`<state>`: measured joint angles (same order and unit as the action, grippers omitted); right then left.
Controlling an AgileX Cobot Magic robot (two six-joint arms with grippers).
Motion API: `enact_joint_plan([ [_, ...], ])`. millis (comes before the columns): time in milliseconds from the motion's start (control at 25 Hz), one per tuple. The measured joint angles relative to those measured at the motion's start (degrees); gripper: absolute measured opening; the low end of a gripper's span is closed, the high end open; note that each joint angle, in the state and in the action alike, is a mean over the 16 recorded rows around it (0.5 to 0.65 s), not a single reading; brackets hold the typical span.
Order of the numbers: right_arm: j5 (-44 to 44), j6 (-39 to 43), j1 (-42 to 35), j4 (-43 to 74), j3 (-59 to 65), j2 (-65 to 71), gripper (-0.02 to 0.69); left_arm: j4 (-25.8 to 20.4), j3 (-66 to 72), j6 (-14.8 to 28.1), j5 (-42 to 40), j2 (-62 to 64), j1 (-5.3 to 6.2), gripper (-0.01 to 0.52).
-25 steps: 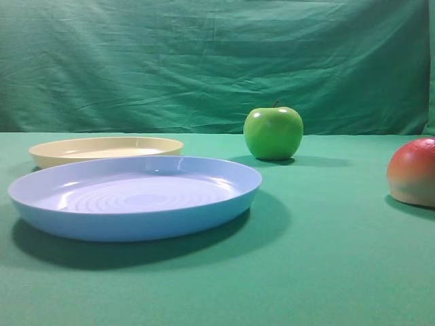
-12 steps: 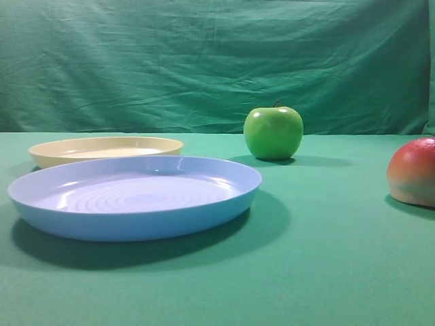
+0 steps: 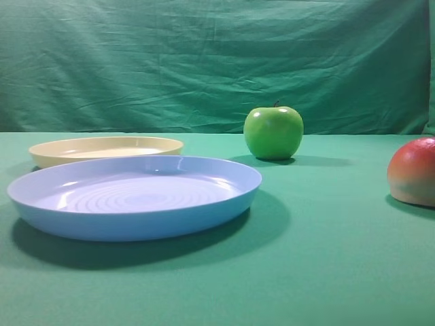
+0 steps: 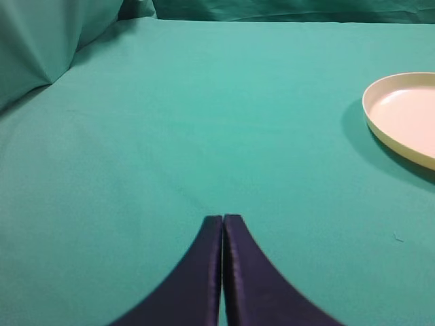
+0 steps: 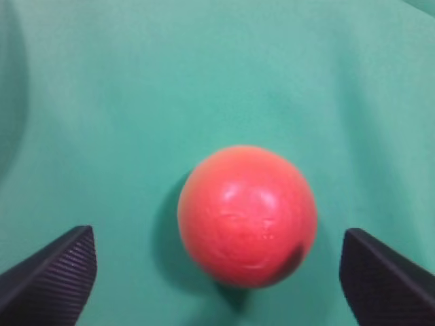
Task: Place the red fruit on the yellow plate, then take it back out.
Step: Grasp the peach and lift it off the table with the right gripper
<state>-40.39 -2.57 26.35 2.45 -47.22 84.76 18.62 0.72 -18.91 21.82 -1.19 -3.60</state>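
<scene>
Unmoved: smooth, round red fruit

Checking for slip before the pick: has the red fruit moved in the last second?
No. In the high view the red fruit sits at the same spot relative to the green apple.

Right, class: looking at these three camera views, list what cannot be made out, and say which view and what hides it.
- Red fruit: exterior view, its right side cut off by the frame edge.
- Yellow plate: exterior view, front rim hidden behind the blue plate; left wrist view, right part cut off.
- Right gripper: wrist view, only two finger corners show.
- Both arms: absent from the exterior view.
- Green apple: its far side unseen.
</scene>
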Motion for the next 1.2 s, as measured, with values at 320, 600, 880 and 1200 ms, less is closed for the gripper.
enact_joint_plan([
  [320,3.96,4.68,-1.73,3.24,-1.03,6.81,0.639,0.00,0.00,0.00,0.00,0.00,0.00,0.000],
  [600,5.23,7.02,-3.32,4.01,-1.78,10.45,0.544,0.00,0.00,0.00,0.00,0.00,0.00,0.000],
  [880,4.51,7.14,-3.61,3.20,-3.20,11.86,0.362,0.00,0.00,0.00,0.00,0.00,0.00,0.000],
  [1200,-0.46,3.68,-1.72,1.92,-13.30,11.79,0.216,0.00,0.00,0.00,0.00,0.00,0.00,0.000],
])
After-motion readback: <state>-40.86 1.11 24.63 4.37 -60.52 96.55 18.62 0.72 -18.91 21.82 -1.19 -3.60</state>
